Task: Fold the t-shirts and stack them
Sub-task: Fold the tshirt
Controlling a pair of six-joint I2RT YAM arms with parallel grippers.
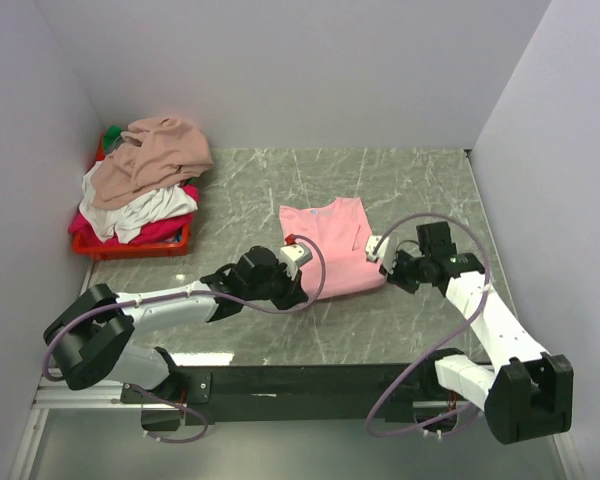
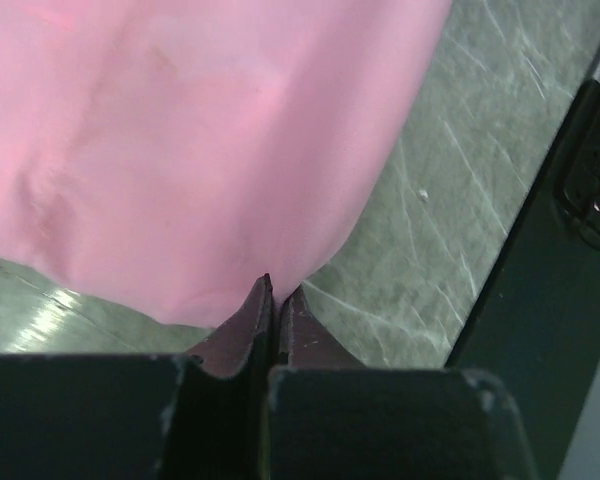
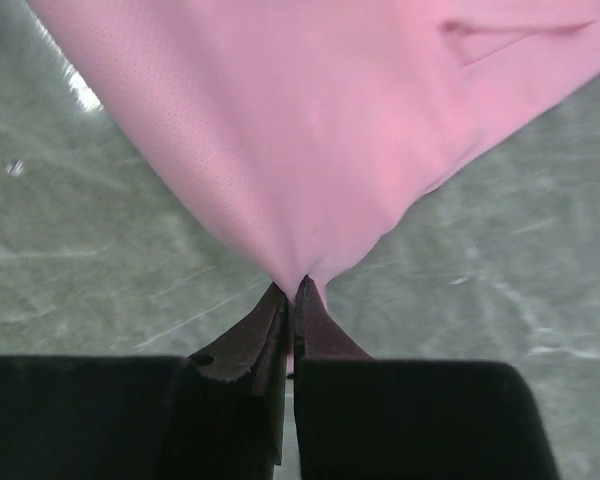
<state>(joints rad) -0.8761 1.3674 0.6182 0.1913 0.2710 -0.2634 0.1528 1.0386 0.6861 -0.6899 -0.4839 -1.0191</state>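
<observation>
Pink t-shirt [image 1: 332, 245] from above: partly folded on the surface [image 1: 430, 185]. Left wrist: left end effector [image 2: 277, 292] clamped on its edge. Right wrist: right end effector [image 3: 290, 288] pinches a tented corner; uneven pulling could skew the fold.

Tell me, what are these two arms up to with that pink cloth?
Two robot arms are folding laundry. The left gripper and the right gripper are each pinched shut on an edge of the pink t-shirt, which lies on the table. A heap of t-shirts waits in the red basket at the far left, not yet folded.
</observation>
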